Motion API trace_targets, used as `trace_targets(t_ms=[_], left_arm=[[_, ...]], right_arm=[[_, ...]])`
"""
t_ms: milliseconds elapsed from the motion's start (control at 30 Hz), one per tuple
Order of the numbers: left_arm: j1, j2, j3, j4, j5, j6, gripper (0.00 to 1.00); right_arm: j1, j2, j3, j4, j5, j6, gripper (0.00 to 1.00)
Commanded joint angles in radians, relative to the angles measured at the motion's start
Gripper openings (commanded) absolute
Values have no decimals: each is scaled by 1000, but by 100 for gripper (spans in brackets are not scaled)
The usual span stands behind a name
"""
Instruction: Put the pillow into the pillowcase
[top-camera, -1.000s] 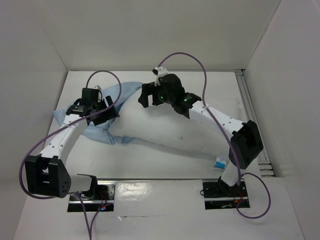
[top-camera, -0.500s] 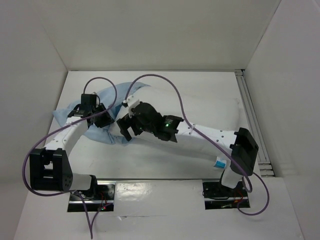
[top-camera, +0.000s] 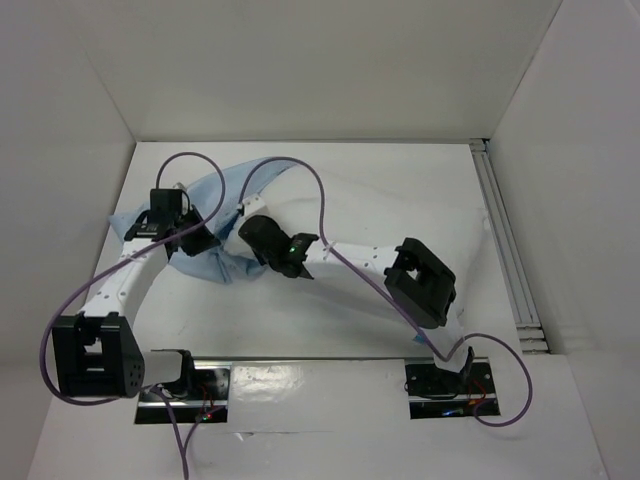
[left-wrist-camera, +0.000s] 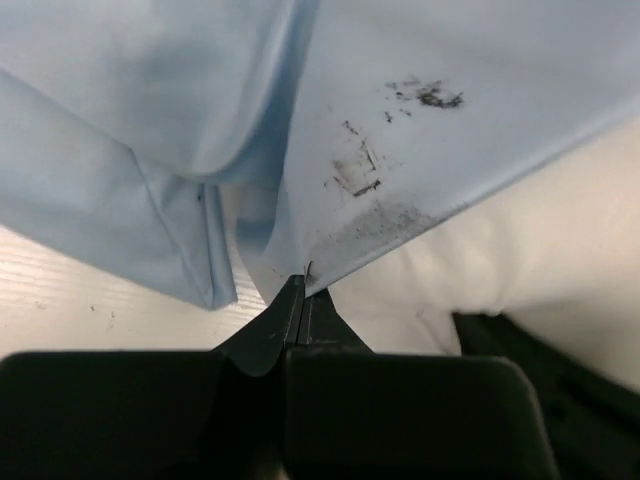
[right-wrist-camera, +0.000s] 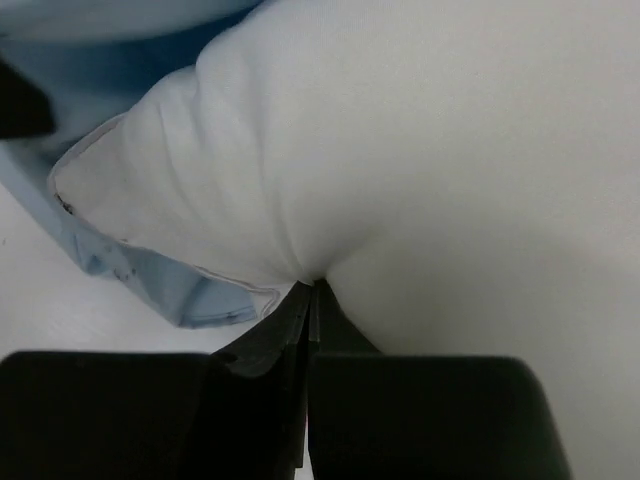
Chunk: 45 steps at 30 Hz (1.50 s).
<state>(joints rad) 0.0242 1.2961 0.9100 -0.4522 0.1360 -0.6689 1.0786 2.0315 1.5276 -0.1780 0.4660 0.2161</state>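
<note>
Since a second ago the right arm (top-camera: 424, 284) has come down to the pillow's left end, and both end effectors have gone from wide to shut.

From above, the left end effector (top-camera: 200, 240) sits on the crumpled pillowcase (top-camera: 215, 190) at the left of the tabletop (top-camera: 300, 330). The right end effector (top-camera: 250, 230) is just beside it, at the pillow's left end. Blue cloth covers only that end (the rest of the pillow lies bare, stretching toward the right).

On the left wrist camera, the black tips meet on a folded edge of the pillowcase (left-wrist-camera: 400, 150), pinching it. Dark smudges mark the cloth above the grip. White pillow (left-wrist-camera: 540, 250) shows to the right and bare tabletop (left-wrist-camera: 60, 300) to the left.

On the right wrist camera, the tips are closed on a pucker of the pillow (right-wrist-camera: 450, 180). The pillow's rounded corner rests over a hemmed edge of the pillowcase (right-wrist-camera: 120, 270), which shows below and to the left.
</note>
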Motion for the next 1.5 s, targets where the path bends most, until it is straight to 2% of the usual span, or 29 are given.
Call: trace_targets(t_ms=[0,200,333,600,767,867,1000,1033,1067,1100,1133,1167,1200,1267,1333,1367,1433,1467], left_arm=[[8,-90,44,-46,26,55,0],[8,-141,66,-112,53,74,0],[8,-170,124,-144,149,74,0],[8,-166,411,-282,234,141,0],[8,-132,457,-315,270,151,0],[-3,-121,438,-261,304,131,0],[-12,-64,412,-241,295,132,0],[-12,-52,412,-241,295,132,1],[-12,-28,412,-241,295,152,10],[-23,-15,421,-261,286,175,21],[-23,-3,441,-272,286,192,35],[-23,23,457,-285,271,222,61],[-23,37,490,-316,251,235,71],[-23,63,536,-348,219,261,76],[-23,84,587,-348,218,282,76],[-23,85,601,-348,218,282,76],[-23,97,638,-348,203,282,66],[-23,107,647,-348,192,282,62]], right_arm=[[-71,-92,43,29,73,14,0],[-120,-159,58,-1,4,5,0],[-129,-100,170,-67,-9,5,0],[-164,73,382,-144,-45,23,0],[-184,171,460,-143,-147,43,0],[-172,92,283,-5,-223,43,0],[-163,-136,2,237,-314,92,0],[-163,-177,-97,274,-334,92,0],[-163,-213,-140,306,-364,103,0],[-163,-244,-170,325,-365,103,3],[-163,-296,-197,325,-365,103,14],[-163,-347,-207,304,-365,103,43],[-163,-375,-221,282,-365,103,53],[-163,-434,-263,262,-351,94,67],[-163,-512,-277,224,-307,94,80],[-163,-531,-277,203,-285,94,84],[-163,-554,-235,131,-180,94,87],[-163,-554,-187,42,-150,94,91]])
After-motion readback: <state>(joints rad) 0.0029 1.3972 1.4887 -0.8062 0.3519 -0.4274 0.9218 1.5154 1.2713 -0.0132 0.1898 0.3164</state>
